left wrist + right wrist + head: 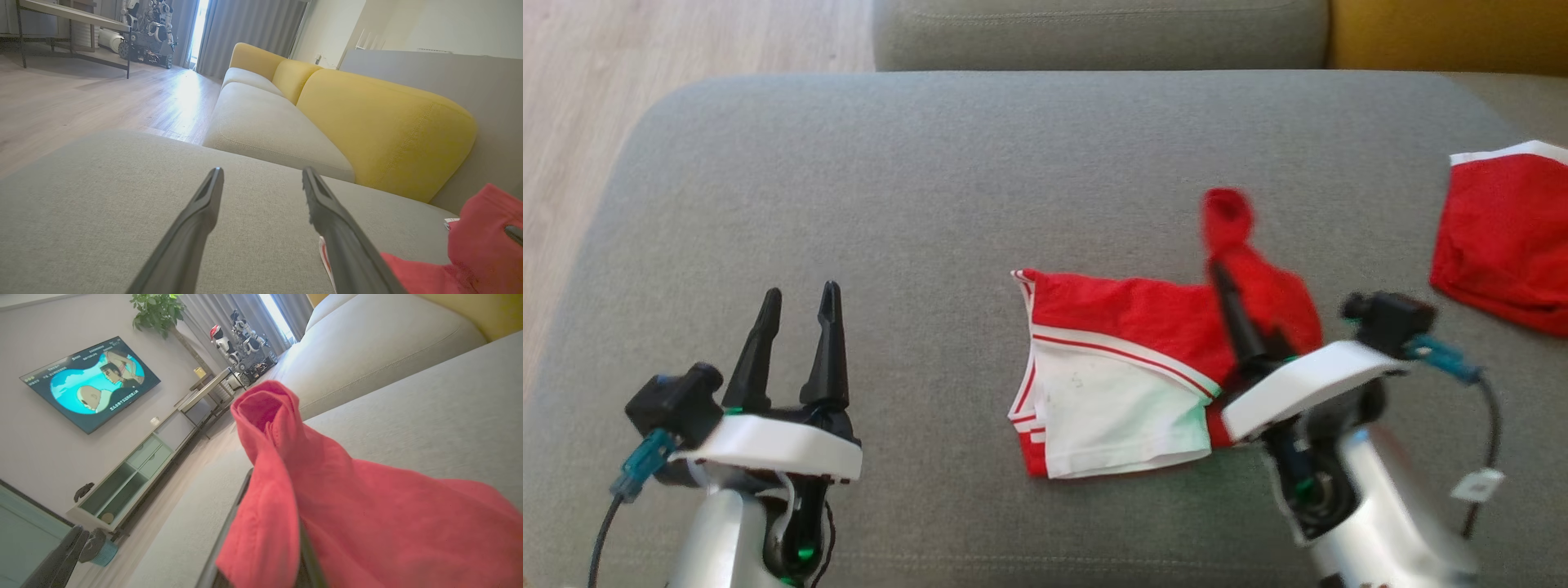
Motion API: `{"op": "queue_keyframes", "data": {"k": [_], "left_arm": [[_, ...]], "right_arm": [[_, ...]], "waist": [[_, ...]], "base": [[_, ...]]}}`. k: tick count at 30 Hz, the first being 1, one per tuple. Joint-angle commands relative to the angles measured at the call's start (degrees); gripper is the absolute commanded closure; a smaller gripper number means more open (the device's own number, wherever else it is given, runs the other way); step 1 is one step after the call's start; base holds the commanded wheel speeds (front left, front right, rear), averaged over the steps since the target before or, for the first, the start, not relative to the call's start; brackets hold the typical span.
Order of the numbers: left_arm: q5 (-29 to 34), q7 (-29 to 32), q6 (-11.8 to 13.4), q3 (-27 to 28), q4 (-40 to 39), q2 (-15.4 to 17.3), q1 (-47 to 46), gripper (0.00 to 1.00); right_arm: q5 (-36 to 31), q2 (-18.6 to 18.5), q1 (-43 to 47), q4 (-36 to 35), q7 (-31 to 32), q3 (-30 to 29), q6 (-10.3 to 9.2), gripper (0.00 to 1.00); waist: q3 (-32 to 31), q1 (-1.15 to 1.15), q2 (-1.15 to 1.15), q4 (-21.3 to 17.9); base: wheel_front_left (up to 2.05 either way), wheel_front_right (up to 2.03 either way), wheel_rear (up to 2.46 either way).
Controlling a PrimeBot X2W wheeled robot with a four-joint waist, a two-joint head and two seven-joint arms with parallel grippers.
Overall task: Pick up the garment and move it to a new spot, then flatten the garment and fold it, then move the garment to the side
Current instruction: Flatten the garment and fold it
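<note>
From the head view, we saw pale wood floor [572,122] at the far left, beside a wide grey cushion [1013,163] that carried everything else.

At the lower left, the left end effector [800,292] hovered over bare grey fabric. Its two dark fingers were spread wide apart and held nothing. In its own wrist view, the same spread fingers [204,212] pointed across the cushion towards a yellow backrest [384,130].

Right of centre lay the garment [1127,359], a pair of red shorts with a white panel and red-and-white striped trim. Its left part rested mostly flat on the cushion, the white panel nearest us. Its right end was pulled up into a red peak.

That peak hung from the right end effector [1218,273], whose fingers were closed together on the red fabric. In the right wrist view, the garment [367,506] draped over those fingers and hid most of them, with a television [90,384] on the wall beyond.

At the far right edge of the head view, a second red cloth [1503,237] with a white border lay on the cushion, well apart from the garment.
</note>
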Motion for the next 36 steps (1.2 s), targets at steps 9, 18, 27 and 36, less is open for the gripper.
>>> {"op": "queue_keyframes", "data": {"k": [9,18,27,36], "left_arm": [[-1.34,-0.70,0.20,0.87,-1.45,0.49,-2.19,0.00],[-2.21,-0.70,0.38,0.48,-0.97,0.49,-3.12,0.00],[-3.12,-0.70,0.56,0.87,0.22,0.49,-3.51,0.00],[-2.81,-0.70,0.57,1.73,-0.25,0.49,-2.99,0.00]], "right_arm": [[9.13,0.00,-4.71,4.58,-6.10,11.93,0.20,1.00],[14.66,0.00,-10.95,16.18,-11.35,21.15,0.20,0.22],[20.91,0.00,-14.00,17.48,-12.78,29.85,0.20,0.00],[13.22,0.00,-20.27,23.43,-16.45,21.32,0.20,0.00]], "waist": [[2.16,0.00,0.00,3.18],[4.45,0.00,0.00,5.13],[4.51,0.00,0.00,4.34],[2.85,0.00,0.00,1.25]], "base": [[0.00,0.00,0.00],[0.00,0.00,0.00],[0.00,0.00,0.00],[0.00,0.00,0.00]]}}
